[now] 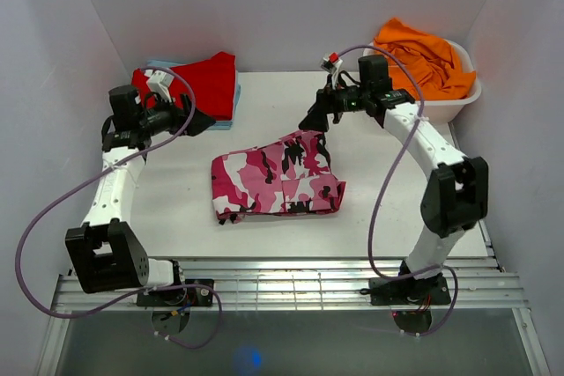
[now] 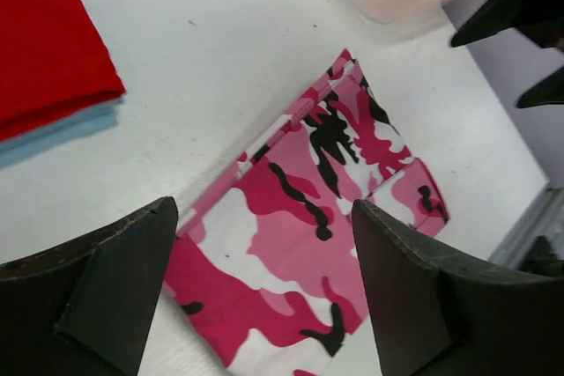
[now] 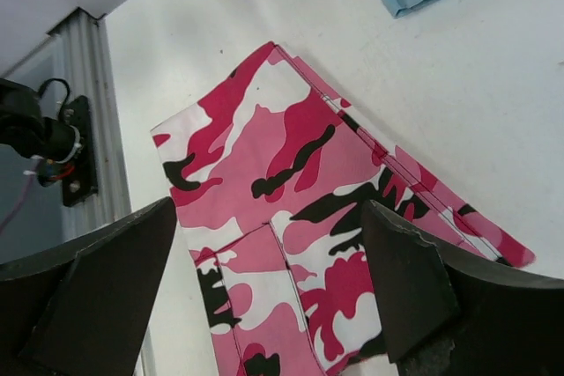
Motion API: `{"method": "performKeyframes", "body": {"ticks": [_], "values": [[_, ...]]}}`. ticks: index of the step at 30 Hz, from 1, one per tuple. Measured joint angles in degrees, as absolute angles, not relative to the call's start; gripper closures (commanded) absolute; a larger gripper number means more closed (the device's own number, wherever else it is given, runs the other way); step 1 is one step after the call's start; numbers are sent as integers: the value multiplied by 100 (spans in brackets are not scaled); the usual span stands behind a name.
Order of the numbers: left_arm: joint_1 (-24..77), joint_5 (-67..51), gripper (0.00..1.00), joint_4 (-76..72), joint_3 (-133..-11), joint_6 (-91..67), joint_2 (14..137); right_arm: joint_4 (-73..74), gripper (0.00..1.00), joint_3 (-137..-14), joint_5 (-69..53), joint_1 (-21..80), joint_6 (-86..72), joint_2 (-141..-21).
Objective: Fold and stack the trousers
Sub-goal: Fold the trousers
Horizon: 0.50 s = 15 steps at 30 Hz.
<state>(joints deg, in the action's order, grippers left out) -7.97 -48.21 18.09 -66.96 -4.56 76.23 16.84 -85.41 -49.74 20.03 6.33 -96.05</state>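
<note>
The pink, white and black camouflage trousers lie folded into a flat rectangle in the middle of the white table. They also show in the left wrist view and the right wrist view. My left gripper hovers open and empty above the table, left of the trousers and near the red garment. My right gripper hovers open and empty high above the trousers' far right corner. In both wrist views the jaws stand wide apart with nothing between them.
A plain red garment lies on a light blue cloth at the back left. A white tub with an orange garment stands at the back right. A slatted metal rail runs along the table's near edge.
</note>
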Motion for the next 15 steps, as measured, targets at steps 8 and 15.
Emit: {"method": "performKeyframes", "body": {"ticks": [8,15], "values": [[-489,-5175,5,825,-5033,-1796,8152,1186,10,-8221,-5948,1870,-659,-11644],[-486,-5424,6,51,-4974,-2541,9933,-217,10,-7566,-6060,1726,-1804,-11994]]}}
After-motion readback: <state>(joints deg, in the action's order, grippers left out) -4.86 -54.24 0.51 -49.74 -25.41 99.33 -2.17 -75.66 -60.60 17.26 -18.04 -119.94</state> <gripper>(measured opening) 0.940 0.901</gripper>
